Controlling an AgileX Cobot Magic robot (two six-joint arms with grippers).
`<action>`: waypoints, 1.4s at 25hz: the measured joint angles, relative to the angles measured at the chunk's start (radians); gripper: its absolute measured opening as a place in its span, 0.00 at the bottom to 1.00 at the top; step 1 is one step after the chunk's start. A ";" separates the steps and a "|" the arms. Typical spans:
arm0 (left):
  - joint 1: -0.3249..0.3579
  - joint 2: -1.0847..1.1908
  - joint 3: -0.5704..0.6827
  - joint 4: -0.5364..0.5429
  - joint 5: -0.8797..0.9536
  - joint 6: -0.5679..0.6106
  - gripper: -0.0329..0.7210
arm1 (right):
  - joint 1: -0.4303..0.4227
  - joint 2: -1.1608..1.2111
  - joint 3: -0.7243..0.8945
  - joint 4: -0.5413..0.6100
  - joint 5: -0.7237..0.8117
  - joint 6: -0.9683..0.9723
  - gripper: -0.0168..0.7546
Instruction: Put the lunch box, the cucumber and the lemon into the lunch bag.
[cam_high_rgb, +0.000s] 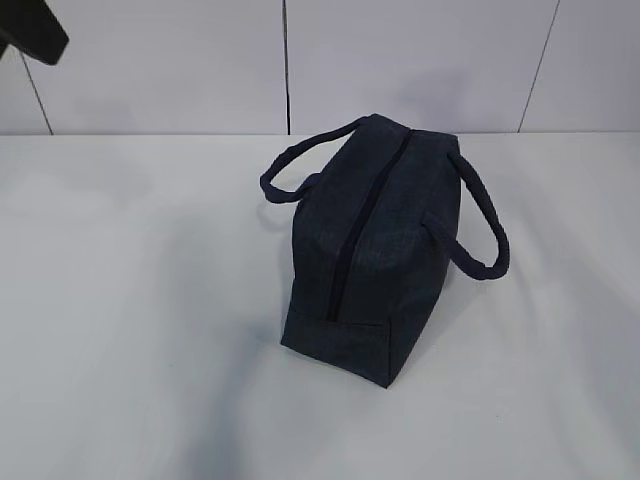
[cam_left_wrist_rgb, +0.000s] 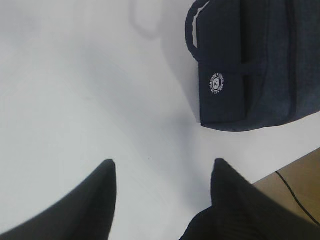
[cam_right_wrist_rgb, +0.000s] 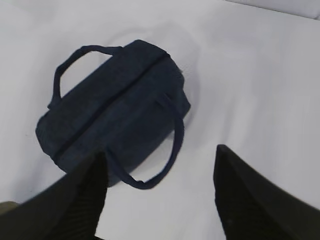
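Observation:
The dark navy lunch bag (cam_high_rgb: 375, 245) stands on the white table with its top zipper shut and its two loop handles hanging to the sides. It also shows in the left wrist view (cam_left_wrist_rgb: 255, 65), with its white round logo (cam_left_wrist_rgb: 217, 83), and in the right wrist view (cam_right_wrist_rgb: 115, 110). My left gripper (cam_left_wrist_rgb: 162, 167) is open and empty above bare table, left of the bag. My right gripper (cam_right_wrist_rgb: 161, 152) is open and empty, held high off to the side of the bag. The lunch box, the cucumber and the lemon are out of view.
The white table (cam_high_rgb: 130, 330) runs to a light panelled wall (cam_high_rgb: 160, 60) at the back. A dark part of an arm (cam_high_rgb: 35, 30) shows at the top left. The left wrist view shows the table's edge, a wooden floor (cam_left_wrist_rgb: 295, 190) and a black cable.

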 joint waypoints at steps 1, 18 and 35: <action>0.000 -0.033 0.015 0.000 0.001 0.000 0.61 | 0.000 -0.043 0.025 -0.022 0.000 -0.002 0.69; 0.000 -0.651 0.339 0.005 0.017 -0.001 0.51 | 0.000 -0.627 0.522 -0.064 0.004 0.003 0.69; 0.000 -1.332 0.830 0.030 0.021 0.078 0.44 | 0.000 -1.382 0.931 -0.090 0.017 0.001 0.67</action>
